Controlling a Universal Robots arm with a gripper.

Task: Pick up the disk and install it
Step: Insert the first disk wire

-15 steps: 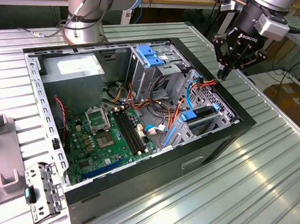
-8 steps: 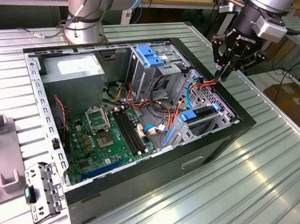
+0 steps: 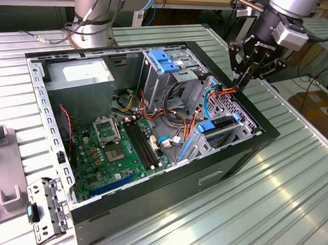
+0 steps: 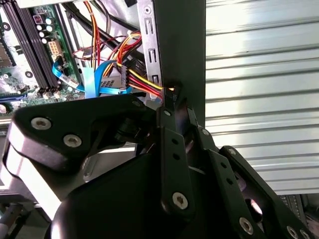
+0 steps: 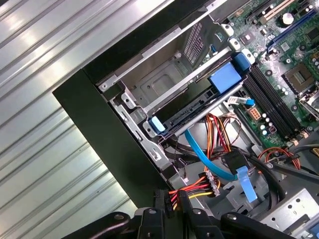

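One gripper (image 3: pixel 241 82) in the exterior view, hovering over the case (image 3: pixel 145 212) edge on that view's right, tips down at some coloured wires (image 3: pixel 226 90). Disk (image 3: pixel 220 124) is slotted inside the case just below. Second wrist view: fingers (image 4: pixel 172 129) slightly apart by the end of the wires. First wrist view: gripper's part open, pinching nothing, and the disk sits in its slot nearby.
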